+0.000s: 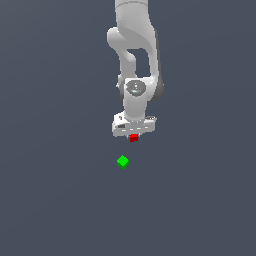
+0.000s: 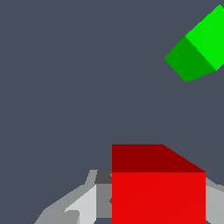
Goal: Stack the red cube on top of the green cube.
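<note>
Plain dark grey floor everywhere, nothing else lying around. White gripper [image 1: 133, 134] hangs off the arm [image 1: 135, 55] with the red cube [image 1: 133, 137] pinched between its fingers [image 2: 83, 205], faces square to the wrist camera. It's a cube, so no real long axis. Green cube [image 1: 122, 161] sits on the floor nearby, apart from the red one, turned corner-on. Gap between them looks open.

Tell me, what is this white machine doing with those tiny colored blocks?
A white robot arm has a red cube between the fingers of its hand. The green cube sits by itself on the gray floor, a little way off. The red one is not stacked on it yet.
</note>
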`<state>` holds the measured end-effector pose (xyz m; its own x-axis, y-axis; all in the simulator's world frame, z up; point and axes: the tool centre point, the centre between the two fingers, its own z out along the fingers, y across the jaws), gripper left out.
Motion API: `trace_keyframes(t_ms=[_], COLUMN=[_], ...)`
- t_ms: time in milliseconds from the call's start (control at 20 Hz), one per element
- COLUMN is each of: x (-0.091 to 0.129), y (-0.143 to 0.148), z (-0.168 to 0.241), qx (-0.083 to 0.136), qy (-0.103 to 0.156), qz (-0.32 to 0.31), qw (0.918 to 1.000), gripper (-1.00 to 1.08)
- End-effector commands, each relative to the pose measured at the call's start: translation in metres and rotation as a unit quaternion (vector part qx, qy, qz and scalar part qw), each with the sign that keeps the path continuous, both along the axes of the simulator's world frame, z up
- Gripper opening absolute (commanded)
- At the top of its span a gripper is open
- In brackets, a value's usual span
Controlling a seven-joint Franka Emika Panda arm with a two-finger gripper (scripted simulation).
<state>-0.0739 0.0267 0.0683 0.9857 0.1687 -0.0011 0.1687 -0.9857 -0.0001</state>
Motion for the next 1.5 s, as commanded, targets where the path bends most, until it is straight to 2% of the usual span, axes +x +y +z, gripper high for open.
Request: trace_keyframes(t_ms=[0,500,1050,1450], x=[0.0,0.001,0.005,0.028], y=[0.0,0.0,-0.001,-0.012], z=[0.017,0.054,0.051,0.038], qx=[0.0,0.0,0.0,0.0], qy=[-0.001,-0.001,-0.001,-0.001], qz=[0.0,0.0,0.0,0.0], qw=[1.0,1.0,1.0,1.0], gripper=[-1.0,-1.0,-1.0,-1.0])
